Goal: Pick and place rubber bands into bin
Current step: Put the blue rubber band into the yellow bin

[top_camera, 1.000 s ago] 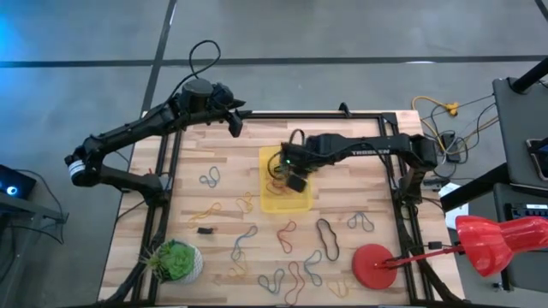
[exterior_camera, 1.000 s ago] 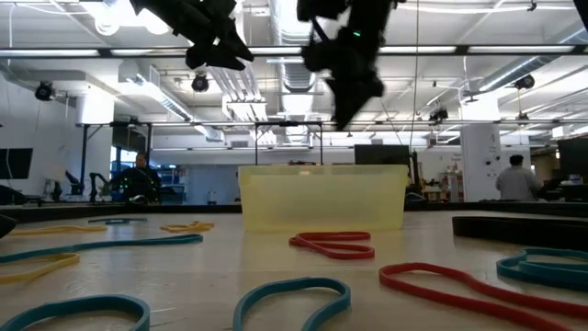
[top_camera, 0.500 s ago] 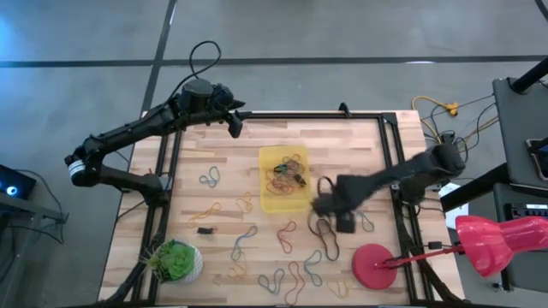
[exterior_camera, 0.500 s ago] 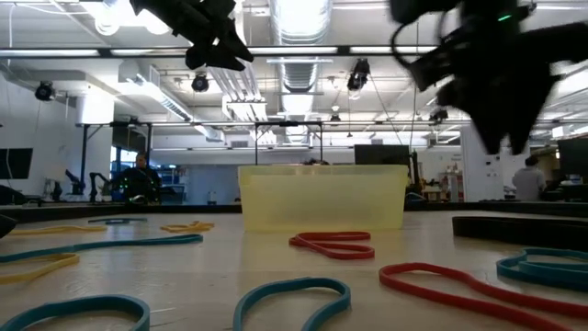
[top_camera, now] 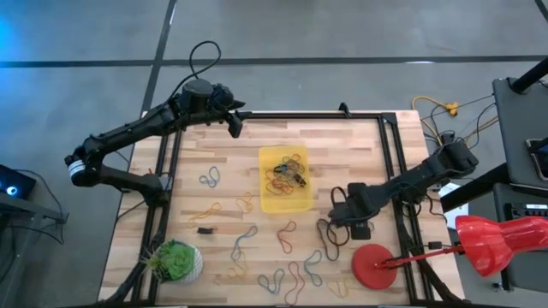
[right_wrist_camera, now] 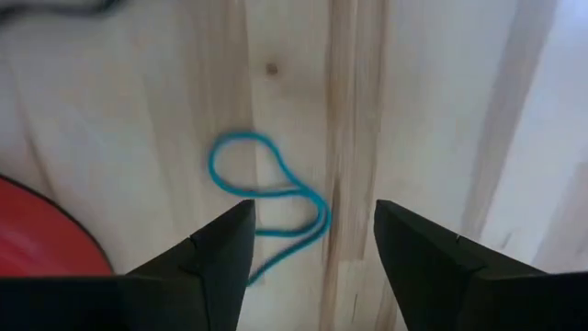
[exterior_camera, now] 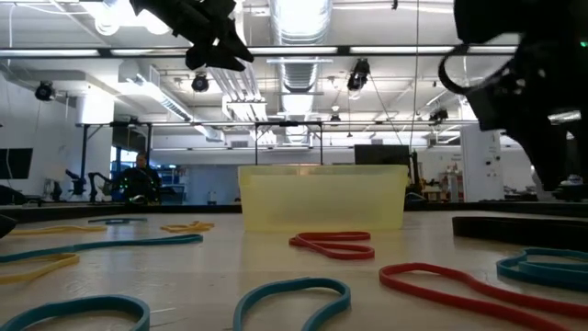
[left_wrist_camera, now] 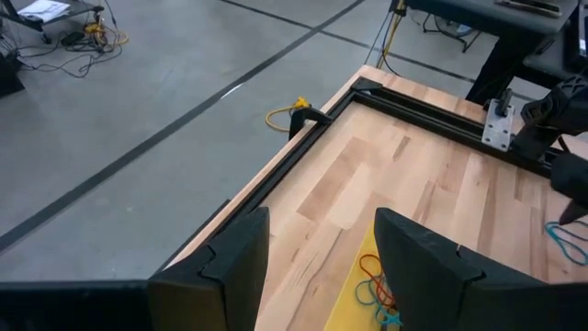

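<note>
The yellow bin (top_camera: 285, 198) stands mid-table and holds several rubber bands (top_camera: 287, 174). More rubber bands lie loose on the wood, among them a black one (top_camera: 327, 237) and a red one (exterior_camera: 333, 244). My right gripper (top_camera: 358, 228) hangs just right of the black band, pointing down. It is open over a blue rubber band (right_wrist_camera: 266, 195) lying flat on the table, and its fingers are clear of that band. My left gripper (top_camera: 233, 125) waits open, high above the far left part of the table, with nothing between its fingers (left_wrist_camera: 404, 267).
A round red disc (top_camera: 374, 265) lies close to my right gripper on its near side. A green plant ball (top_camera: 177, 261) sits at the near left corner. A black frame (top_camera: 398, 184) runs along the table's edges. People stand in the room behind.
My right gripper has left the spot above the bin and swung toward the table's right and near edges, sinking as it went. It now hangs low over the blue band beside the red disc. The bands in the bin lie still.
</note>
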`<state>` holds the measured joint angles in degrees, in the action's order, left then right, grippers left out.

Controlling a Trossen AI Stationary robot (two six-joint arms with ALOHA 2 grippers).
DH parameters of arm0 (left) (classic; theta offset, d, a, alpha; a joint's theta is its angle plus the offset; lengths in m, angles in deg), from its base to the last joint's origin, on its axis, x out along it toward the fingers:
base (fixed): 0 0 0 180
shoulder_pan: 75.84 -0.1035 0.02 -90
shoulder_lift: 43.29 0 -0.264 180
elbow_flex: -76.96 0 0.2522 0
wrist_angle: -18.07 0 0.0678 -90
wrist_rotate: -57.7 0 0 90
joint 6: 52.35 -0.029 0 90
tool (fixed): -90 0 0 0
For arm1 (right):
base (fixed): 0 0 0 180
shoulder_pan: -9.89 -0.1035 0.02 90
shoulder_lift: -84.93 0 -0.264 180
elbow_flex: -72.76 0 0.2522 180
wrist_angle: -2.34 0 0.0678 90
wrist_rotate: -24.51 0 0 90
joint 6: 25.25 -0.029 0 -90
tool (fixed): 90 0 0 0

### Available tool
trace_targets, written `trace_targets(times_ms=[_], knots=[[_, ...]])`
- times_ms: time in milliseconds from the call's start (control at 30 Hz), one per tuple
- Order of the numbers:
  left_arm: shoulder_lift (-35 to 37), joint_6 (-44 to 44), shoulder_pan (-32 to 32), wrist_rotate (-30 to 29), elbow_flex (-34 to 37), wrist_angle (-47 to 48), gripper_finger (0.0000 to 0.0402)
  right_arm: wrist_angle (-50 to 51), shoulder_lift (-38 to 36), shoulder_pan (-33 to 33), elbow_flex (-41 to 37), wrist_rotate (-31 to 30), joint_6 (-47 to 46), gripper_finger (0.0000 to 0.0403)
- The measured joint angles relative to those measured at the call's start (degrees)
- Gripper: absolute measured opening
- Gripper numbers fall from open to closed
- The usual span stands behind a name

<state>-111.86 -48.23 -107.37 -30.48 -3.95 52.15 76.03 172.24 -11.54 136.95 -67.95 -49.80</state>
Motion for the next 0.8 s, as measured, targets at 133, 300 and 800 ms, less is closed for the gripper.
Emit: trace_targets(times_ms=[133,300,800], knots=[[0.0,0.1,0.0,0.0,0.0,-0.2,0.0183,-0.6,-0.3,0.1,-3.9,0.9,-0.3,0.021],[-0.1,4.2,0.0,0.0,0.0,-0.5,0.0183,-1.4,-0.3,0.1,-7.7,2.5,-1.0,0.0206],[-0.7,4.5,0.0,-0.6,-0.3,-3.2,0.0183,-11.1,0.7,0.1,-11.6,6.6,-14.8,0.0108]])
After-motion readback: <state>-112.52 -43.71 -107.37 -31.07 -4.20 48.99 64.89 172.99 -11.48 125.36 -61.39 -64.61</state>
